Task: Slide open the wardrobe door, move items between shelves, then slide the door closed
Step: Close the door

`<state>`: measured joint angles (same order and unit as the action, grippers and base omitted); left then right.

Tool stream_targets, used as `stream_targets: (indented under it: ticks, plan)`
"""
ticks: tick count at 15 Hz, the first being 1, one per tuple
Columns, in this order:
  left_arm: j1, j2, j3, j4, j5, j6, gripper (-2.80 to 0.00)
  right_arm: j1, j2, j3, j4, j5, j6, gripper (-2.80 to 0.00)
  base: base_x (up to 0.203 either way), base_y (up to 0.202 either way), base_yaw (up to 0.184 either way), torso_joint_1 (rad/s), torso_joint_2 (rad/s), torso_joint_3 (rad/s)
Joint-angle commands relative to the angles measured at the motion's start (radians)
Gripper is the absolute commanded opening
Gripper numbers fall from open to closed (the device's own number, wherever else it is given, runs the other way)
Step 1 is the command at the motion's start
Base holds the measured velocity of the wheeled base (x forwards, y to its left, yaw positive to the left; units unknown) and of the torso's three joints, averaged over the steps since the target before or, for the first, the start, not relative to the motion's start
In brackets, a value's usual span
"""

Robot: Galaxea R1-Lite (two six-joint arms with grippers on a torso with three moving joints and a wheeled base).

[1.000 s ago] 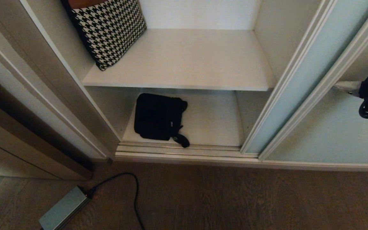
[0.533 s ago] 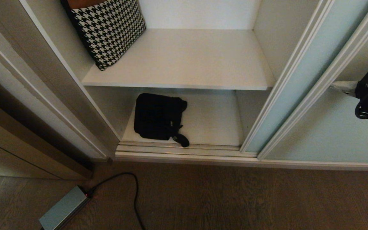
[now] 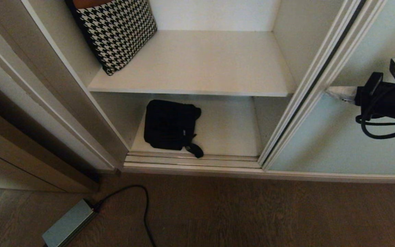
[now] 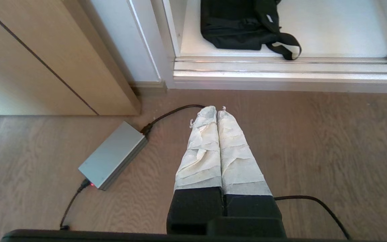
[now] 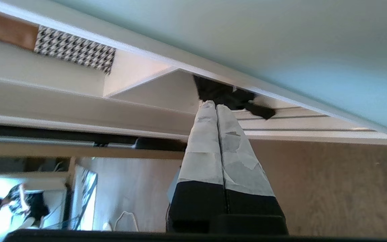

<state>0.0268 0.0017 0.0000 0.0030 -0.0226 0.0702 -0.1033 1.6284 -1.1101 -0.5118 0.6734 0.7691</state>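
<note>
Wood floor fronts the wardrobe; the closed, empty right tool (image 3: 336, 92) on the sliding wardrobe door (image 3: 338, 137) may slip off smooth glass.

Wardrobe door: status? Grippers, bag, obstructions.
Right gripper shut, fingers against the sliding door frame. Left gripper shut, parked over the floor. Black bag on the bottom shelf, strap overhanging the door track.

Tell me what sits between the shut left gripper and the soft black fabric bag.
In the left wrist view, bare wood floor and the white door tracks separate the left gripper from the black bag.
</note>
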Motion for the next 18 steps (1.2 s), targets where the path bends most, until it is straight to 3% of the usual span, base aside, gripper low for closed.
stream_targets:
  ticks: [1, 8, 14, 18]
  plan:
    - [-0.001, 0.001, 0.0, 0.0, 0.0, 0.0, -2.8, 0.099, -0.032, 0.065, -0.055, -0.001, 0.002, -2.8, 0.0, 0.0, 0.0, 0.0, 0.0, 0.0]
    - [-0.001, 0.001, 0.0, 0.0, 0.0, 0.0, -2.8, 0.166, -0.301, 0.28, -0.191, -0.011, -0.021, -2.8, 0.0, 0.0, 0.0, 0.0, 0.0, 0.0]
    - [-0.001, 0.001, 0.0, 0.0, 0.0, 0.0, -2.8, 0.202, -0.393, 0.355, -0.185, -0.042, -0.37, -2.8, 0.0, 0.0, 0.0, 0.0, 0.0, 0.0]
    - [-0.001, 0.001, 0.0, 0.0, 0.0, 0.0, -2.8, 0.212, -0.384, 0.276, -0.141, -0.104, -0.538, -2.8, 0.0, 0.0, 0.0, 0.0, 0.0, 0.0]
